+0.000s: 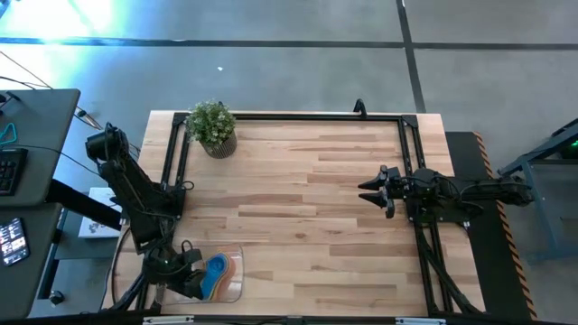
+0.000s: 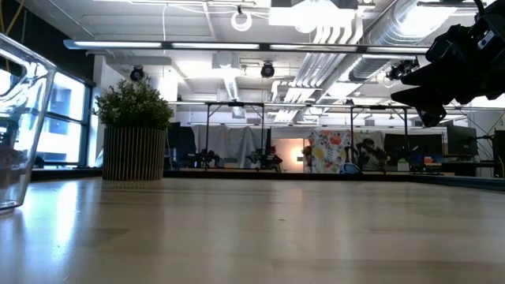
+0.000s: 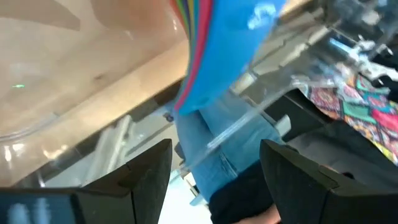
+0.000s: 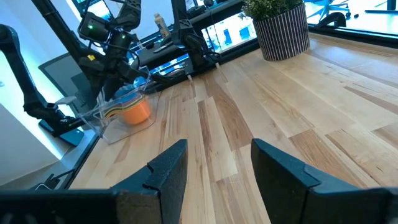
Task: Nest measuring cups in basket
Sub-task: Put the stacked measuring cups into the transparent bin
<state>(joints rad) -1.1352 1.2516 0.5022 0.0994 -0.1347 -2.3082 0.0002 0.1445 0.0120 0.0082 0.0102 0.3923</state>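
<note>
With the nested stack of coloured plastic measuring cups (image 1: 217, 269) sitting in the clear rectangular plastic basket (image 1: 237, 287) at the table's seven o'clock corner, I am hovering my left gripper (image 1: 185, 282) — fingers apart, holding nothing — at the basket's edge, and I judge it best to lift straight away without nudging it, while my right gripper (image 1: 376, 194) is waiting open at three o'clock.

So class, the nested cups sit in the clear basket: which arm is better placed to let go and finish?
The left. Its tool is at the basket holding the stacked measuring cups. The right tool hangs open, far across the table.
</note>
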